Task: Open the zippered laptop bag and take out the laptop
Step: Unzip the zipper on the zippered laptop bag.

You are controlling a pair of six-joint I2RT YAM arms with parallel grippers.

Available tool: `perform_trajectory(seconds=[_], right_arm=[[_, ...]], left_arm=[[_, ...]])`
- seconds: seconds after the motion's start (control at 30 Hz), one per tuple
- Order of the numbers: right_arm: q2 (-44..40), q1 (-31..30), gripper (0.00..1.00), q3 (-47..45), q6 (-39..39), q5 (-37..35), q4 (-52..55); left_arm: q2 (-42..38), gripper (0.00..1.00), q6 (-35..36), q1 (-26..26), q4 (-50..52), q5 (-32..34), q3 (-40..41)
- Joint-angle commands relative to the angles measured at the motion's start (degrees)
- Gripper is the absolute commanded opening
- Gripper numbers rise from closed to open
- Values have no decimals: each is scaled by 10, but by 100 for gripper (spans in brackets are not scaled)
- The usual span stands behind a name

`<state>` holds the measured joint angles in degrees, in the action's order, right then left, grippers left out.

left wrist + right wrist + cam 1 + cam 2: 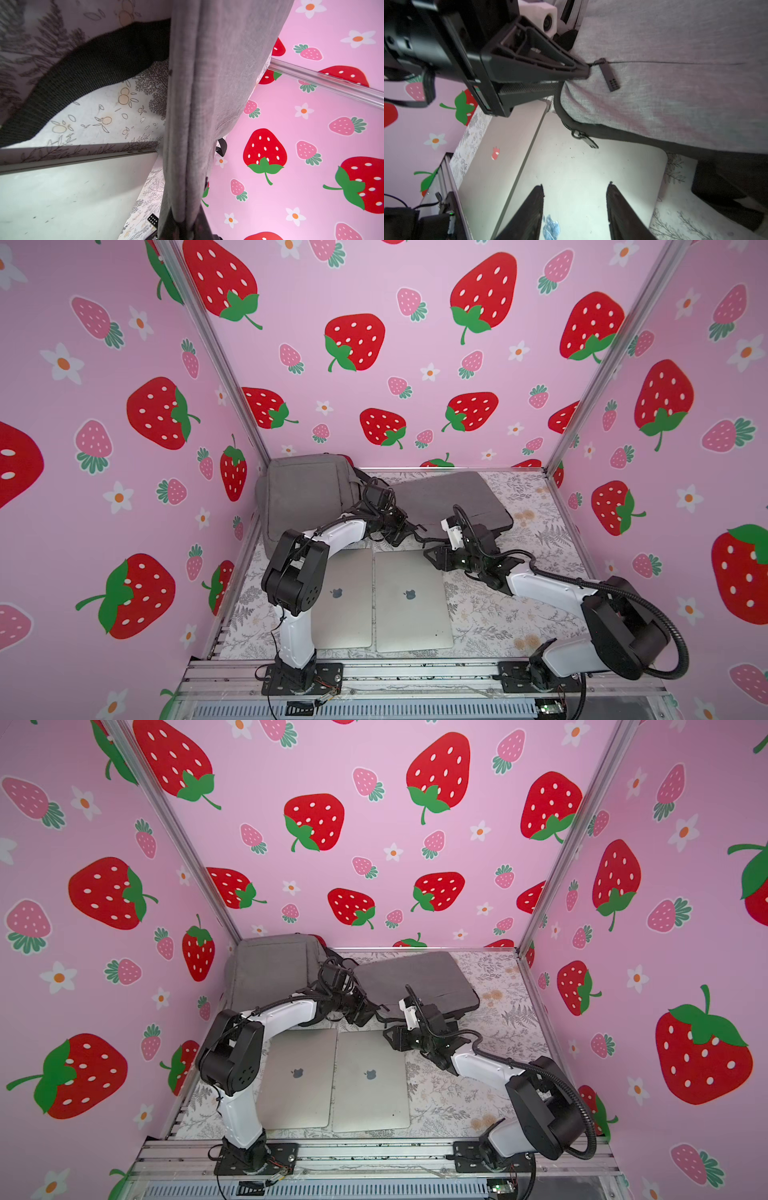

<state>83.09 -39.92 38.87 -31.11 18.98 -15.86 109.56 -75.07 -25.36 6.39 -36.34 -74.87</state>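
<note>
The left gripper (586,70) is pinched tight on a fold of the grey laptop bag (453,497) at the bag's near corner. In the left wrist view the cloth runs straight out from between its jaws, and a small pocket pull (609,78) dangles just past its tips. This looks like the bracing hold for unzipping, a step that seems not yet begun. The main zipper pull (584,139) hangs at the bag's rounded corner, just beside the left gripper's tips and straight ahead of the right gripper (575,207), whose fingers stand partly apart with nothing between them. The next move calls for the right gripper to advance, close on that thin pull and draw it along the edge while the left holds the cloth taut. The bag's near edge is lifted off the table, the cloth soft heathered grey with dark edging. It appears zipped, with no laptop showing inside. Two silver laptops (409,597) lie on the table beneath the right gripper.
</note>
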Motion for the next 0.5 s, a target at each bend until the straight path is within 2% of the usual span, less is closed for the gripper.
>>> perform_trajectory(seconds=[0.0, 0.27, 0.47], right_arm=[[23, 11, 51, 16, 96, 38, 6], [82, 49, 51, 25, 140, 90, -106], [98, 50, 51, 60, 161, 129, -120]], left_arm=[[6, 0, 6, 0, -10, -45, -32], [3, 0, 15, 0, 3, -53, -31], [9, 0, 12, -1, 2, -57, -32]])
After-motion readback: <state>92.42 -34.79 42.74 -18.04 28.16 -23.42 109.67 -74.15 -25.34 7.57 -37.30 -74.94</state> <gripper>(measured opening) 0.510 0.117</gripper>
